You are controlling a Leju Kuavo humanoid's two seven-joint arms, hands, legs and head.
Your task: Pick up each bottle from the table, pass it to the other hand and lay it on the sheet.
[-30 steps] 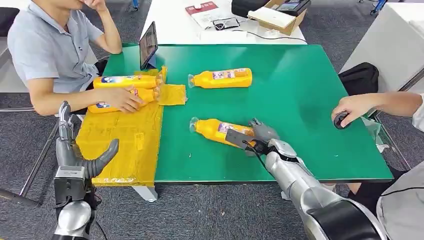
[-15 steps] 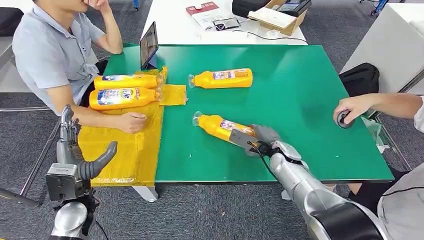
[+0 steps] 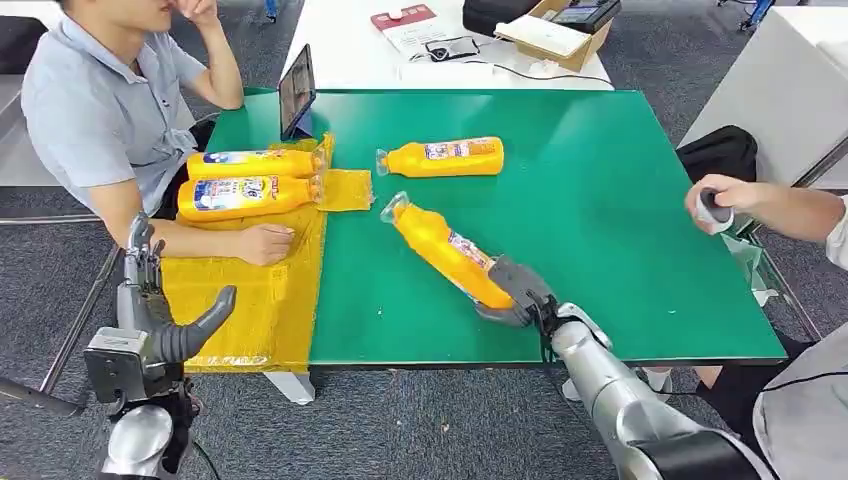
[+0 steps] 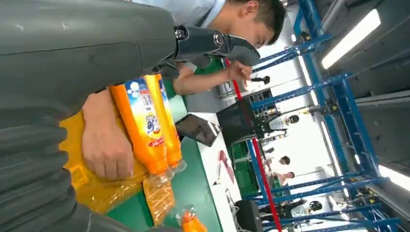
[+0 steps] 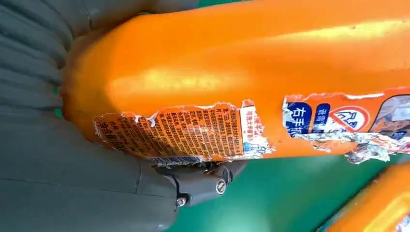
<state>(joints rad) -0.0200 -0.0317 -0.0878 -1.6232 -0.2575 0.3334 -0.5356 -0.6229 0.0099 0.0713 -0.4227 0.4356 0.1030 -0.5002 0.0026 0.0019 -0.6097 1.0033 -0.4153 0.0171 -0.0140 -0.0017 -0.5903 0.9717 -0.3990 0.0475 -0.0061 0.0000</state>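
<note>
My right hand (image 3: 513, 291) grips the base of an orange bottle (image 3: 447, 252) near the green table's front edge; the bottle slants up with its clear cap pointing away to the left. Up close the same orange bottle (image 5: 251, 72) has a torn label, with my right hand (image 5: 72, 159) wrapped around its lower end. A second orange bottle (image 3: 441, 156) lies on its side farther back on the table. Two more bottles (image 3: 250, 180) lie side by side on the yellow sheet (image 3: 245, 285). My left hand (image 3: 165, 325) hangs off the table's left front corner, fingers apart, holding nothing.
A person at the left rests a forearm and hand (image 3: 262, 243) on the yellow sheet. Another person's hand (image 3: 718, 203) holds a small dark object at the right edge. A tablet (image 3: 297, 90) stands at the table's back left. A white table (image 3: 450, 40) with boxes lies behind.
My right hand has drawn back toward the front edge and tilted the bottle up, its cap swinging away. The person's hand left the bottles on the sheet. The other person raised the small object.
</note>
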